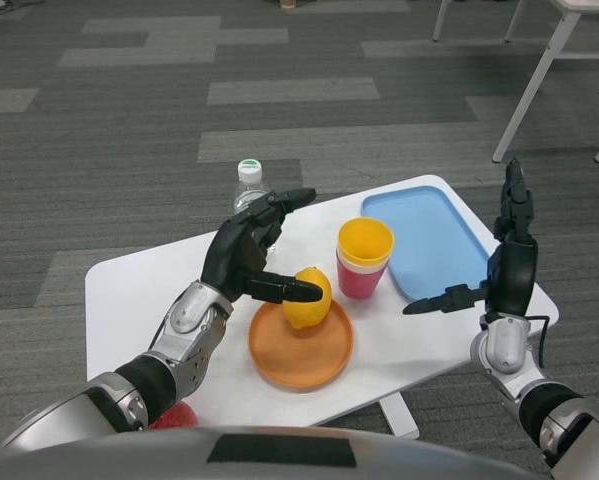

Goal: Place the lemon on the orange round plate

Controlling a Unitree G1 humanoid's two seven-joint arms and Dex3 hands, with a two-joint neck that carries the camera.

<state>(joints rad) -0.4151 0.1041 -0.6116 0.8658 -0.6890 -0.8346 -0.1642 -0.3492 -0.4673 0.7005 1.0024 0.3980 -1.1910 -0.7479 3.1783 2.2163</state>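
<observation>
Yellow against orange, the lemon (pixel 307 297) sits on the far part of the round plate (pixel 301 346), which lies on the white table (pixel 129 290) near its front edge. The head view shows the left hand (pixel 247 255) raised just over the fruit, its fingers spread wide: the thumb runs across the lemon's near-left side and seems to touch it, while the other fingers reach up and away toward the bottle (pixel 250 186) behind. Nothing is clasped in that hand. Whether the lemon rests fully on the plate or leans on the thumb cannot be told.

Right of the plate stands a stack of cups (pixel 364 258), a yellow one nested in a pink one, just beside the plate's rim. Further right a blue tray (pixel 424 240) lies slantwise at the table's right end. The right hand (pixel 503 270) hovers over the table's right edge by the tray, fingers apart, some pointing upward and the thumb pointing left, holding nothing. A red object (pixel 172 417) peeps out under the left forearm at the bottom.
</observation>
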